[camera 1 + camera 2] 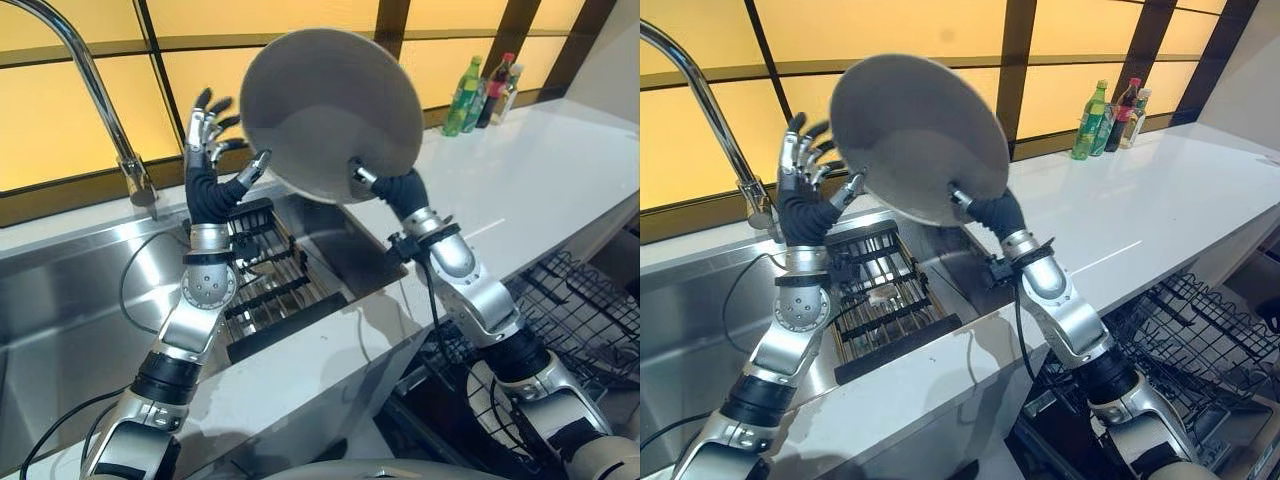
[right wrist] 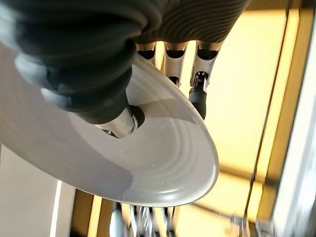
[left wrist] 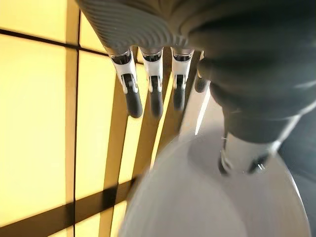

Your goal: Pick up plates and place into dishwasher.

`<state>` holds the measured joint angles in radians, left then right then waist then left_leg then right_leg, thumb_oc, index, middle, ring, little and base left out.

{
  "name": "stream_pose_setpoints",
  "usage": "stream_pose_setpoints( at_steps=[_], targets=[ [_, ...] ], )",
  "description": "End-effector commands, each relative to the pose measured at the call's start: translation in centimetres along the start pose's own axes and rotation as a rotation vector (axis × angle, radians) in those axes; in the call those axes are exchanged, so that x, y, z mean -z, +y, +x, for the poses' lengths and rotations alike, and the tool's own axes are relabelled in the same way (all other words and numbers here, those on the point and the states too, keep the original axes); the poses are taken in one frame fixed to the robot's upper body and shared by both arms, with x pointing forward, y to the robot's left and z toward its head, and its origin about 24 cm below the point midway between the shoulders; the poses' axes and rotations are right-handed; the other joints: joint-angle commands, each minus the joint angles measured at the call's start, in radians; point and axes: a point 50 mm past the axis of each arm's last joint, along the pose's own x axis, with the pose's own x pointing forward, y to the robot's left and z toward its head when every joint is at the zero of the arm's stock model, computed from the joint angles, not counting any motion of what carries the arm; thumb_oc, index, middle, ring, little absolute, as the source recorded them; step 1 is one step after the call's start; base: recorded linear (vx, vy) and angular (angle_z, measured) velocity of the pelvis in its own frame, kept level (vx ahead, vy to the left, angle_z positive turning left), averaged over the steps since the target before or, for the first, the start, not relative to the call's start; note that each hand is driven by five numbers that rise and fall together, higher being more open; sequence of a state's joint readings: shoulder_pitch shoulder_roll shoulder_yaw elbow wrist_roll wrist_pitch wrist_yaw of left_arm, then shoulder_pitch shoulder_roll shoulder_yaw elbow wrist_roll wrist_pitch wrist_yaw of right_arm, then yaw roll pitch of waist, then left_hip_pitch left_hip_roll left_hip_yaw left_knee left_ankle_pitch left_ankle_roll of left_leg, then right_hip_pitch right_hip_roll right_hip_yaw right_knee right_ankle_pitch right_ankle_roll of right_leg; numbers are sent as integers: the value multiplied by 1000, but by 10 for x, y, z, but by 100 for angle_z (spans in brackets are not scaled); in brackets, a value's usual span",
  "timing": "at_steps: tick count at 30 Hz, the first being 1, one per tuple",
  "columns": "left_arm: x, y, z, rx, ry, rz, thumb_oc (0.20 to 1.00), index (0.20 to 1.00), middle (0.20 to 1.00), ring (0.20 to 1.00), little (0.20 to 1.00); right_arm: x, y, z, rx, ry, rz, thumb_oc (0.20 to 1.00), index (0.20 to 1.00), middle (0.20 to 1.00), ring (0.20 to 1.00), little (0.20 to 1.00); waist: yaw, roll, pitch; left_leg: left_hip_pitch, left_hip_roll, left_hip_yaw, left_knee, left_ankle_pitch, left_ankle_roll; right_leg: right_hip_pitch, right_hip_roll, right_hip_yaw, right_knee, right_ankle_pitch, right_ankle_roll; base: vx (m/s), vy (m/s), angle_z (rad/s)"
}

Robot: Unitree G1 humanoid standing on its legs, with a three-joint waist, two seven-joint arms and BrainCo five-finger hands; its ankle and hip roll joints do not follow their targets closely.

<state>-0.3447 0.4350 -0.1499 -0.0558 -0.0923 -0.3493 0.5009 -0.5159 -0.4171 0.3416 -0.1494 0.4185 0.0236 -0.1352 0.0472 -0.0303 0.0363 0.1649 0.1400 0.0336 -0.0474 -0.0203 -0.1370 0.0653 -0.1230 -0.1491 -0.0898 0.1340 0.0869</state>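
Observation:
A round grey plate is held up on edge above the sink, its front facing me. My right hand is shut on its lower rim: the thumb presses one face and the fingers curl behind the other. My left hand is raised beside the plate's left edge with its fingers straight and spread. Its thumb rests against the plate. The dishwasher's wire rack stands pulled out at the lower right, below the counter.
A steel sink lies below the arms, with a dark slatted dish rack in it and a tall tap at its left. The white counter runs to the right, with bottles at its far end by the window.

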Motion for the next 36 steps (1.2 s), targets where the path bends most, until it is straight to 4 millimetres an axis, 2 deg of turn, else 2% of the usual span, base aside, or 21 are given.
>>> stream_pose_setpoints(
  at_steps=[1,10,20,23,29,36],
  targets=[
    [-11,20,28,-101,-91,65,1000,1000,1000,1000,1000,-42,-30,4,111,-189,-95,200,200,200,200,200,-25,12,-31,-83,13,13,4,23,24,55,-60,-15,123,-189,52,-9,-55,-12],
    [-6,71,28,-260,-66,206,1000,1000,1000,1000,1000,-31,-85,-27,358,-103,-244,200,200,200,200,200,-75,14,-32,-70,31,53,-4,31,20,40,-51,35,99,-164,56,-10,-81,-14],
    [-3,114,10,-336,-24,345,1000,1000,1000,1000,1000,-22,-124,-69,557,27,-455,200,200,200,200,200,-132,29,-10,-48,67,90,12,18,8,26,-33,103,92,-161,53,-1,-116,-19],
    [-3,122,5,-343,-18,367,1000,1000,1000,1000,1000,-20,-141,-84,618,78,-533,200,200,200,200,200,-151,36,5,-50,78,98,27,15,5,8,-24,122,110,-166,47,-25,-65,-15],
    [0,132,-4,-368,-4,396,1000,1000,1000,1000,1000,-22,-172,-111,715,184,-800,200,200,200,200,200,-185,53,46,-63,90,100,67,-1,-2,-25,-11,151,161,-192,39,-5,-23,-9],
    [2,127,0,-416,-25,401,1000,1000,1000,1000,1000,-29,-198,-119,763,254,-984,200,200,200,200,200,-216,83,129,-136,77,88,118,3,-9,-112,-9,181,222,-201,30,-123,48,-14]
  ],
)
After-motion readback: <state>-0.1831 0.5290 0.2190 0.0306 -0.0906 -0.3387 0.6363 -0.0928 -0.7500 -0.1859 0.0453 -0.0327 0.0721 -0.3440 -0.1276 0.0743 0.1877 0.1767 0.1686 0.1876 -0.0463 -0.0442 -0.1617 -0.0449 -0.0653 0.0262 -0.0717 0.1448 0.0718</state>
